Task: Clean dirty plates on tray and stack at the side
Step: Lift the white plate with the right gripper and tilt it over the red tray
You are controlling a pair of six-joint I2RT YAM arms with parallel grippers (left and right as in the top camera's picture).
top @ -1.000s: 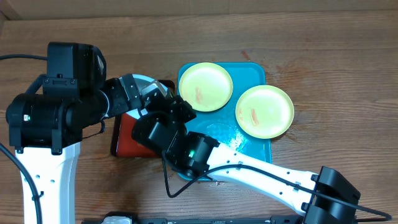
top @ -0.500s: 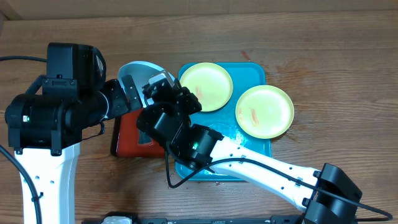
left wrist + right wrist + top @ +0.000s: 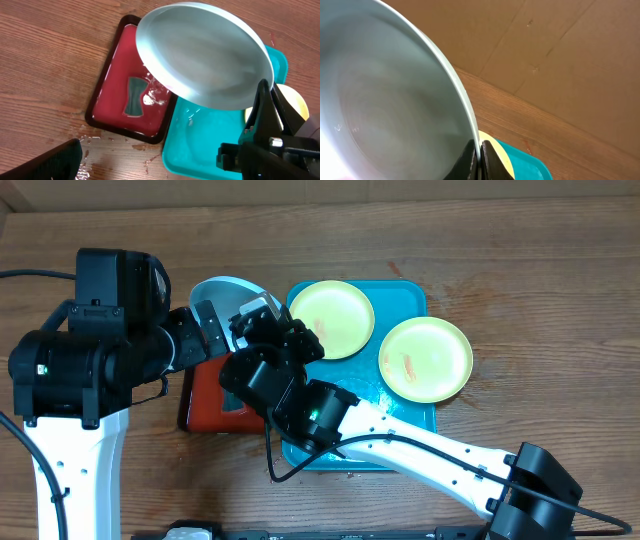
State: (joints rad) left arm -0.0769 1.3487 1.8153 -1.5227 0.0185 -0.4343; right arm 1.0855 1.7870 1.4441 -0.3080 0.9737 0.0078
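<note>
The right gripper (image 3: 479, 154) is clamping the rim of the blue plate (image 3: 200, 55), while the left gripper (image 3: 206, 332) is hovering wide open beside that plate

- You have no text, label, brand, number or sign to read in any of the three views.
</note>
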